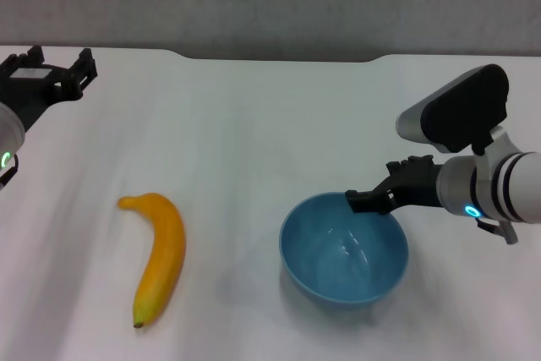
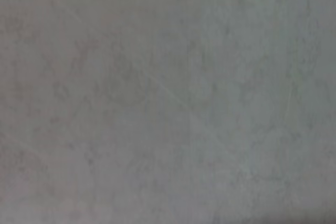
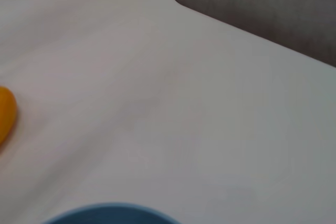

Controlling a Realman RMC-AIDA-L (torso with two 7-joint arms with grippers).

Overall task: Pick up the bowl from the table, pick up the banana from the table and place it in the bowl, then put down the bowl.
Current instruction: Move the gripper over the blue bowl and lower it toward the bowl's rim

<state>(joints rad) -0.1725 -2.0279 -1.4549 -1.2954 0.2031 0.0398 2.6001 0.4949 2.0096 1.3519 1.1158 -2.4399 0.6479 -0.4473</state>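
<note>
Reaching in from the right, the right gripper (image 1: 365, 200) sits at the far right rim of the bowl (image 1: 344, 251); its dark fingers meet the rim, though whether they are clamped on it cannot be told. Bowl light blue, upright, resting on the white table (image 1: 254, 124), near the front edge. Right wrist view catches only a sliver of that blue rim (image 3: 113, 212) and one orange end of the banana (image 3: 5, 113).

Banana (image 1: 159, 255) lies flat on the table, well left of the bowl, apart from it. Left gripper (image 1: 57, 73) hangs at the far left, fingers spread, grasping nothing.
</note>
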